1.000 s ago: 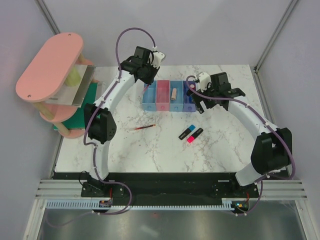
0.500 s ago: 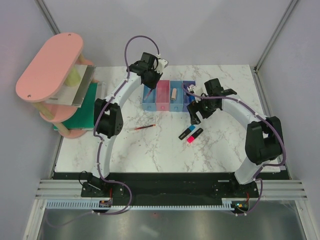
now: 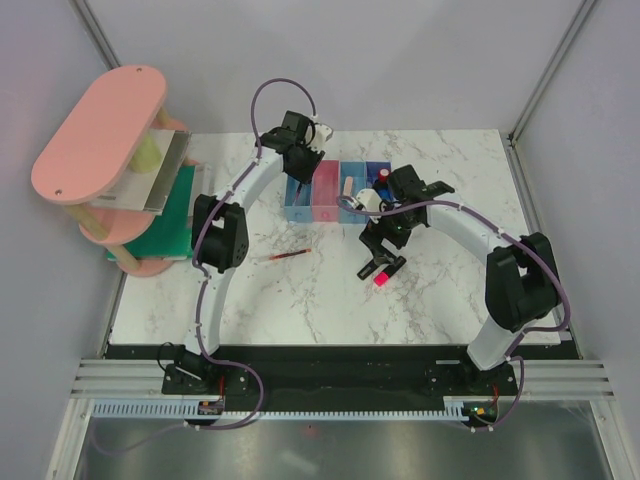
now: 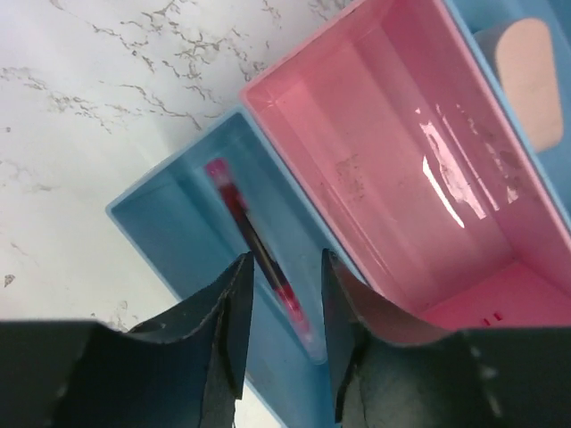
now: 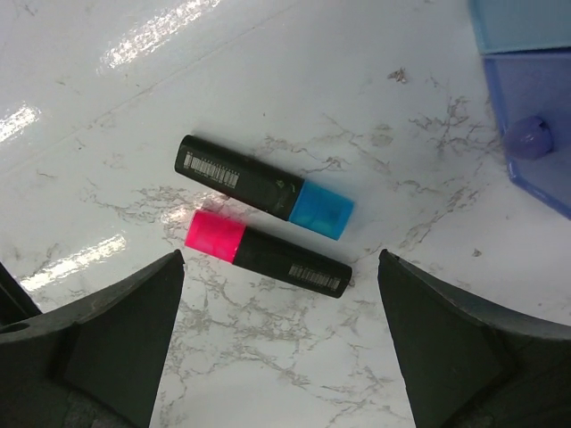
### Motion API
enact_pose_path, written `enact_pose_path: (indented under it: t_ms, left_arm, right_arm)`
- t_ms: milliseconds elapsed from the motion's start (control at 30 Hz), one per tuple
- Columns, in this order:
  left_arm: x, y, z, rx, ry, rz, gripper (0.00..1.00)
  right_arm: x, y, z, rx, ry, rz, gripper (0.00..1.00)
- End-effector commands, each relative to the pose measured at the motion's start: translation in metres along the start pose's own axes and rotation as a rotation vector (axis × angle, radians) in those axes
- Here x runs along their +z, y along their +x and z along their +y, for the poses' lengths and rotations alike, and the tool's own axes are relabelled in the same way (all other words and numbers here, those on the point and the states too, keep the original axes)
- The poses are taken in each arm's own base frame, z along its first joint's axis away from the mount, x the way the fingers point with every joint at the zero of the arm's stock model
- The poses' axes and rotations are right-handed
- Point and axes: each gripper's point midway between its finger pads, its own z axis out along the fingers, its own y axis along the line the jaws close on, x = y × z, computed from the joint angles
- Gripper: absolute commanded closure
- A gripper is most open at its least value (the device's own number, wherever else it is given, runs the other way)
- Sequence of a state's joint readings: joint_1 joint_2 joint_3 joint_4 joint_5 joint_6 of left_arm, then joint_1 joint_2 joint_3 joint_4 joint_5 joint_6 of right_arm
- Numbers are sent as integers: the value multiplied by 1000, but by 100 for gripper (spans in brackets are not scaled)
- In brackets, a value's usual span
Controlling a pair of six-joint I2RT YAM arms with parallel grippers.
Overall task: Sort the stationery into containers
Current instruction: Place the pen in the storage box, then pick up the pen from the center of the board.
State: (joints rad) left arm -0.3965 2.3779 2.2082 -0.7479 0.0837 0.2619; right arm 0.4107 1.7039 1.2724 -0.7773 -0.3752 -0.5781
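White marble-veined tabletop (image 3: pixel 300 300) between grey walls carries a row of four small joined plastic bins (image 3: pixel 326 200). A tall pink oval-topped shelf rack (image 3: pixel 100 130) stands at the far left, its top board covering much of the shelves below.

The left gripper (image 4: pixel 283 267) hangs over the leftmost light-blue bin (image 4: pixel 178 223). Its jaws stand a narrow way apart and grip nothing. Beyond them a thin dark-red pen (image 4: pixel 252 241) lies loose in that bin, along the wall shared with the glossy pink bin (image 4: pixel 401 160). The pen's near end is blurred against the rim. From above, the arm hides this pen only partly. At the top right corner of the left wrist view a rounded beige eraser (image 4: pixel 525 76) lies in the next light-blue bin, cut off by the frame. A second dark-red pen (image 3: pixel 288 257) lies on the marble in front of the row, well apart from it.

The right gripper (image 5: pixel 278 263) hovers with jaws spread wide, holding nothing. Beneath it two stubby black highlighters lie side by side on the table, caps at opposite ends: the blue-capped highlighter (image 5: pixel 259 187) and the pink-capped highlighter (image 5: pixel 268 251). From above, the gripper covers the blue cap, leaving the pink cap and much of both black bodies in view.

The purple bin (image 5: pixel 544 178) is cut off at the right wrist view's edge. A small rounded lump (image 5: pixel 531 138) shows through its tinted wall, and what it is cannot be told.
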Motion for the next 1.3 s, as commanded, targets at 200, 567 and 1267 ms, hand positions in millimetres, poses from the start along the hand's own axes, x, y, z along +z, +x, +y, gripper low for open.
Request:
enact_pose_path:
  t_ms: [200,567,1267]
  left_arm:
    - [-13,1,15,-31,-12,-26,37]
    - [-120,-26,-5,77,48,-176,36]
    - [-130,169,-43,363,138,148,37]
  right_arm:
    - [7,-23,-3,-261,32,43,2]
    - [27,-7,-6,-438,29,162,2]
    - [67,3,-7,-520,-1,239,21]
